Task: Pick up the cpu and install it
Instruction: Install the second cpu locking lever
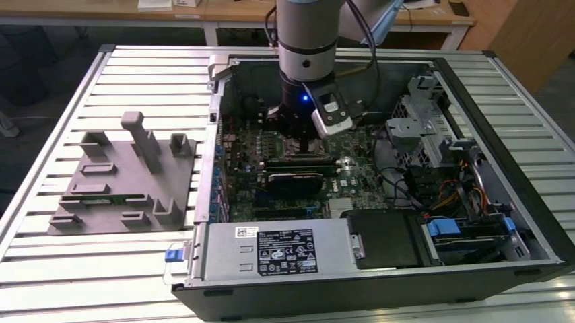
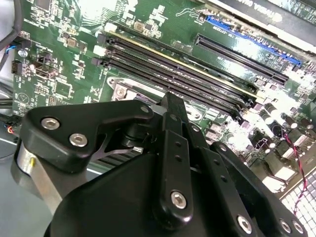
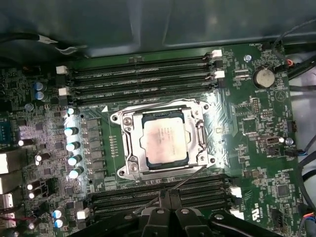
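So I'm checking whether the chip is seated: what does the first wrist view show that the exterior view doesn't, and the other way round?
The first wrist view shows the cpu lying inside the metal socket frame, between rows of memory slots. The exterior view shows the whole computer case, the grey tray beside it on the slatted table, and the arm reaching in. Both show the green motherboard.

The cpu (image 3: 163,142) has a silvery-white top with a dark blue-green border, framed by a shiny metal socket (image 3: 129,143). Around it spreads the green motherboard (image 3: 256,128), with black memory slots (image 3: 143,76) at twelve o'clock. The gripper (image 3: 165,205) is black.
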You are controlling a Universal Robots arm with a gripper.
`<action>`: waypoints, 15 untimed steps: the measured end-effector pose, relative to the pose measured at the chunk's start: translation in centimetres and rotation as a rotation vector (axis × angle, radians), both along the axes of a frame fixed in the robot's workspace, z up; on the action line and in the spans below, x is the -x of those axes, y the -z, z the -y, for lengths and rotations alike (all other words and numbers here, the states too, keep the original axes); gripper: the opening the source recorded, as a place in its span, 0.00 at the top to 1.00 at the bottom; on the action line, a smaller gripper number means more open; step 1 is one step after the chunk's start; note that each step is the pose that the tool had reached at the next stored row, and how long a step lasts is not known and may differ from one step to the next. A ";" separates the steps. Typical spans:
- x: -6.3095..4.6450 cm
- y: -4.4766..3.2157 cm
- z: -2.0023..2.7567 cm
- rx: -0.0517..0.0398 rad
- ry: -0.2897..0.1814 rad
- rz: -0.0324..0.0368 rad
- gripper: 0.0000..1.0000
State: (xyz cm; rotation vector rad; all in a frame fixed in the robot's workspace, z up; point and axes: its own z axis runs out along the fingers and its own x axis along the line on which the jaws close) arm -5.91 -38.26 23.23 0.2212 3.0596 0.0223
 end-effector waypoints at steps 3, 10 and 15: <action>0.5 0.25 0.00 -0.0028 0.000 -0.0001 0.89; 1.0 0.92 0.42 -0.0308 0.000 0.0000 0.89; 1.4 1.16 0.99 -0.0799 0.000 0.0000 0.89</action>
